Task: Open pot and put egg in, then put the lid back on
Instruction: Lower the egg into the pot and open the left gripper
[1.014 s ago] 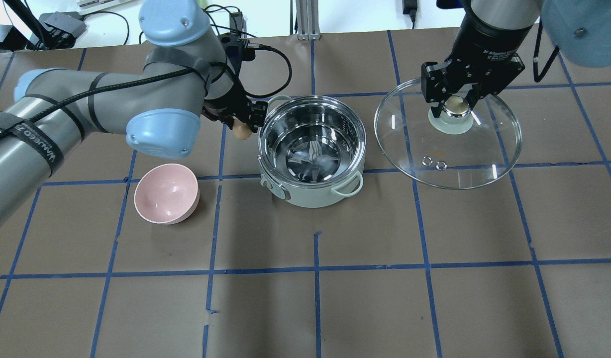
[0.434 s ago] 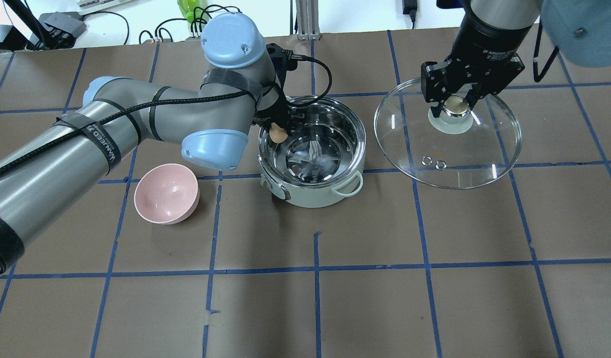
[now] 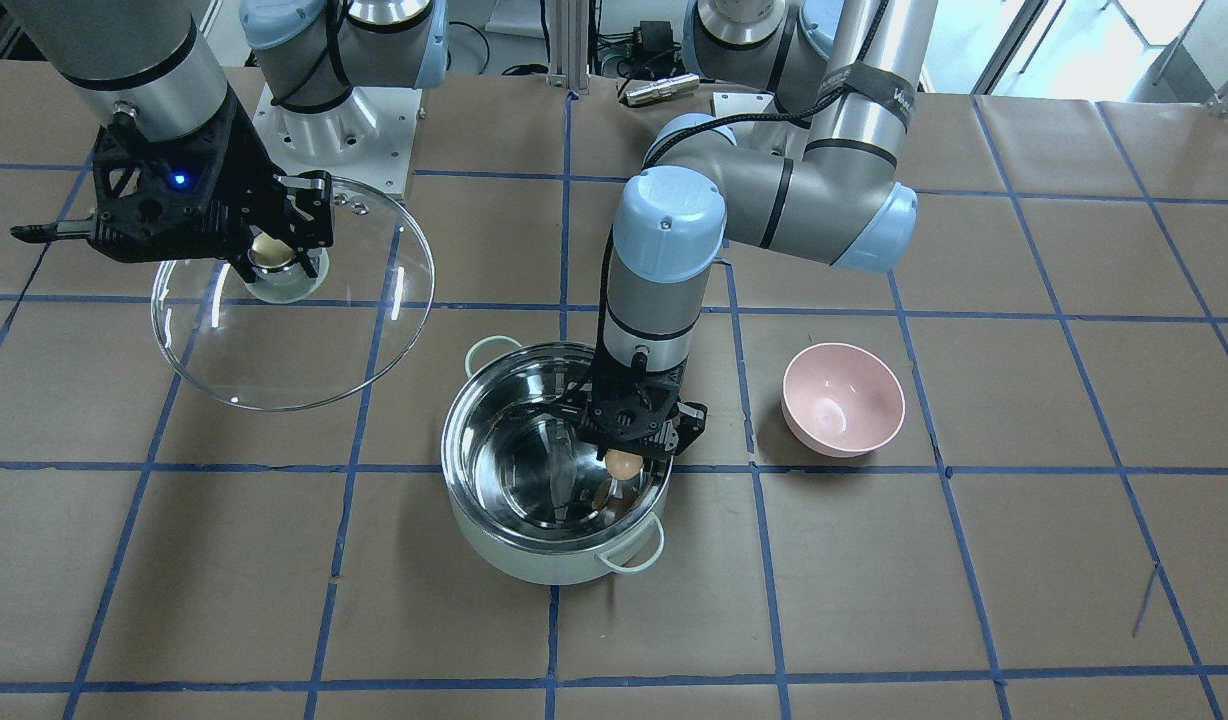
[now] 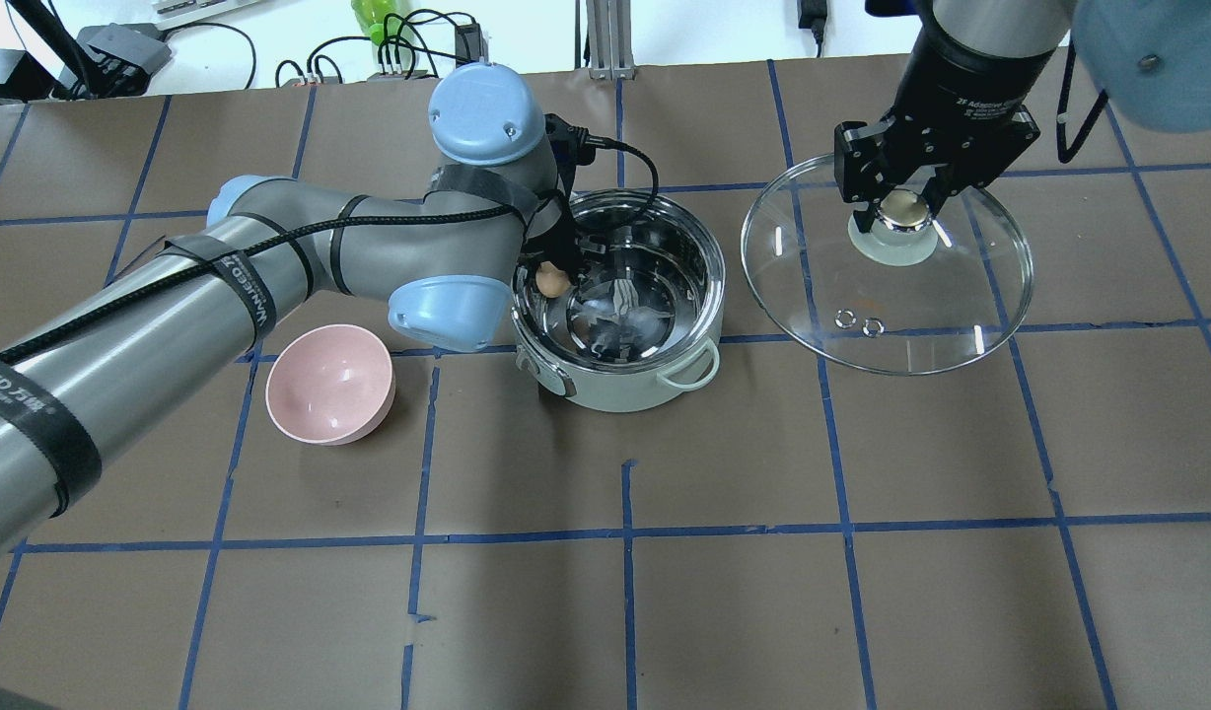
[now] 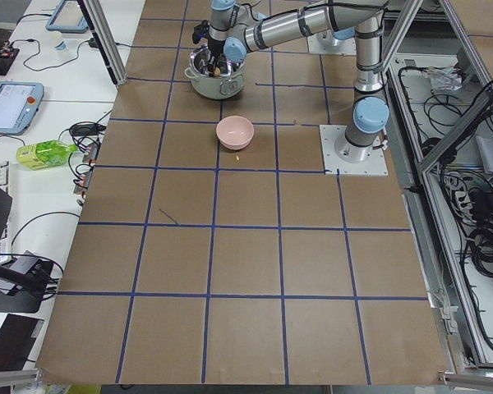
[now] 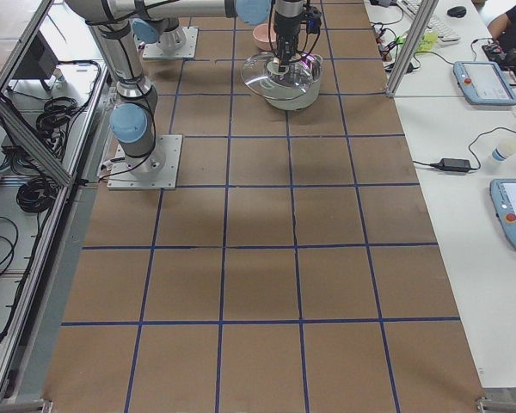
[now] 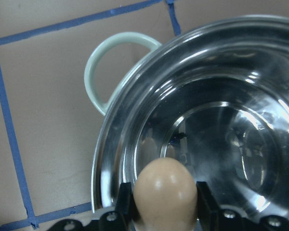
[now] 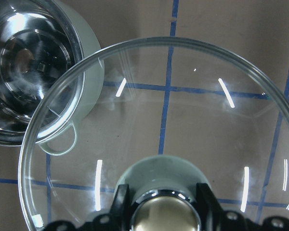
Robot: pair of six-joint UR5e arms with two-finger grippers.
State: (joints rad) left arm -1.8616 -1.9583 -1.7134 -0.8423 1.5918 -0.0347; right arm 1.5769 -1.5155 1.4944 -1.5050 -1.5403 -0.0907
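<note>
The mint-green pot (image 4: 625,380) stands open at the table's middle, its steel inside empty; it also shows in the front view (image 3: 534,560) and the left wrist view (image 7: 106,72). My left gripper (image 4: 551,276) is shut on the tan egg (image 4: 550,280) and holds it over the pot's inner left side, just inside the rim (image 3: 623,463) (image 7: 164,192). My right gripper (image 4: 901,209) is shut on the knob of the glass lid (image 4: 891,325), held in the air to the right of the pot (image 3: 304,360) (image 8: 183,96).
A pink bowl (image 4: 331,385) sits on the table left of the pot, under my left forearm's near side. Brown paper with blue tape lines covers the table (image 4: 665,592). Cables and a bottle lie beyond the far edge.
My left gripper has carried the egg rightwards from outside the pot's left rim to over its inside. The right gripper and lid have not moved.
</note>
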